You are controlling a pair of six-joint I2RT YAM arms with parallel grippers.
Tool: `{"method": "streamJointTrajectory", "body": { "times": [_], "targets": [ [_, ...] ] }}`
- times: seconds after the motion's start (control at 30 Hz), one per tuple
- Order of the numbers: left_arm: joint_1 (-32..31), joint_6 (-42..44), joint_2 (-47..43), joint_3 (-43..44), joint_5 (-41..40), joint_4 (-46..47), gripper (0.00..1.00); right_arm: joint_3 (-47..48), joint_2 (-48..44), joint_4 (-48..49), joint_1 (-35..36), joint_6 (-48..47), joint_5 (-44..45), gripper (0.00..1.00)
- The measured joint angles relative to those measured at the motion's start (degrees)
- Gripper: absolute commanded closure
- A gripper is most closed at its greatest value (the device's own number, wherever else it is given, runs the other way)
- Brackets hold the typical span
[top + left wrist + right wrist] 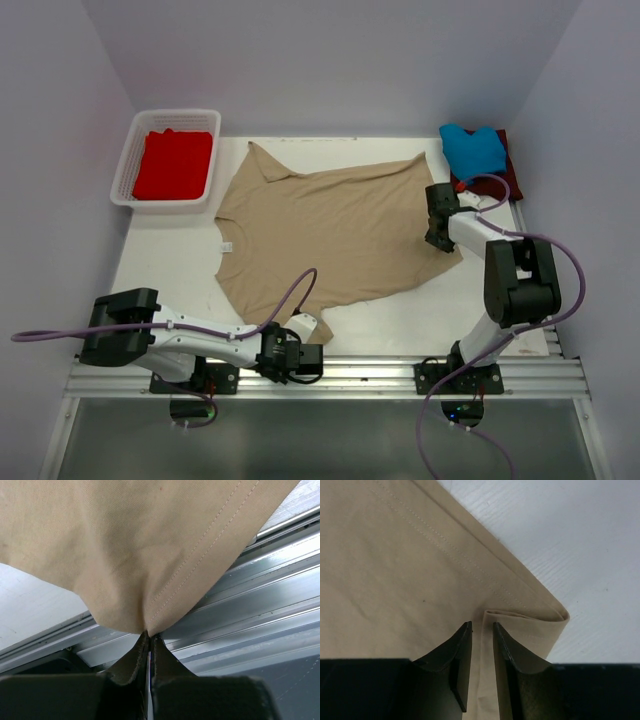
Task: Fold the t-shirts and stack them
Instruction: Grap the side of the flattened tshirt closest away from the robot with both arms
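The tan t-shirt (pixel 340 230) is plain, with stitching of the same colour. The surface (pixel 160 270) under it is white. At the far left corner, the red t-shirt (pixel 172 165) is bright and plain, in a white basket (pixel 126 165) with a criss-cross pattern. At the far right corner, the blue t-shirt (pixel 473 148) is bright and the maroon t-shirt (pixel 510 180) is dark. The cables (pixel 50 334) are purple.

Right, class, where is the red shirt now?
Top view: the red shirt lies in the white basket at the far-left corner of the table, just left of the tan shirt.
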Motion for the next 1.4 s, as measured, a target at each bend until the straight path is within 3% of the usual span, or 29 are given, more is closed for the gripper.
{"method": "streamJointTrajectory", "body": {
  "times": [0.27,0.57,1.1,1.2,1.33,1.4],
  "targets": [
    [0.00,-0.07,-0.02,0.00,-0.02,0.02,1.00,0.11,0.63,1.25,-0.04,0.48,-0.59,0.76],
    [0.00,-0.26,-0.07,0.00,-0.02,0.02,1.00,0.11,0.87,0.26,-0.04,1.86,2.64,0.72],
    [0.00,-1.33,-1.11,-0.81,-0.04,0.04,1.00,1.49,2.58,-0.24,-0.81,3.63,2.27,0.80],
    [0.00,-1.55,-1.62,-1.03,-0.04,0.02,1.00,1.49,2.58,-0.74,-0.81,3.98,2.25,0.84],
    [0.00,-1.79,-1.77,-1.14,-0.04,0.07,1.00,1.49,2.58,-1.27,-0.81,4.44,2.29,1.00],
    [0.00,-1.79,-1.77,-1.14,-0.07,0.07,1.00,1.42,2.40,-1.42,-0.81,4.66,2.32,1.00]
  ]
}}
